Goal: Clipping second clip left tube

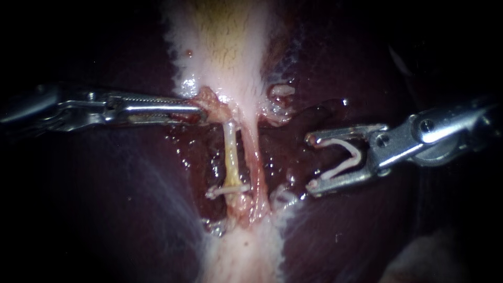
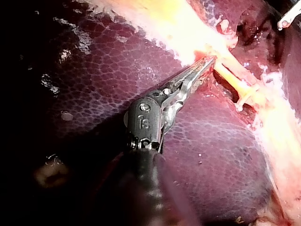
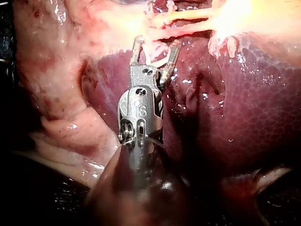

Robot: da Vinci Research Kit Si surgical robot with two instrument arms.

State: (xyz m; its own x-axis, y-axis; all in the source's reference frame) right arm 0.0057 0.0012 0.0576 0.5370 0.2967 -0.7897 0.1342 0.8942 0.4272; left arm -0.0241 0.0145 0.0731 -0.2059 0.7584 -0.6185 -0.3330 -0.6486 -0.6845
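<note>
Left tool (image 1: 201,111): jaws closed together and clamped on a reddish fold at the narrow end of the gallbladder (image 1: 225,42). Shaft lies level over the dark liver (image 1: 105,199).

Right tool (image 1: 311,163): jaws spread wide, each touching one leg of a white loaded clip (image 1: 348,157) that sits open between them. The open mouth faces the tubes. The tips are apart from the tissue and touch neither tube.

Left tube (image 1: 230,154): pale yellow, starting just ahead of the left tool's tip and running away from it, between the two tools. It is nearer the left tool than the right.

Right tube (image 1: 255,162): pink, close alongside the left tube on the side facing the right tool.

Seated clip (image 1: 228,190): white, closed across the left tube at the end farthest from the left tool's tip. The stretch of tube between this clip and the left tool's tip is bare.

Wet glints show on the liver bed around both tubes.
</note>
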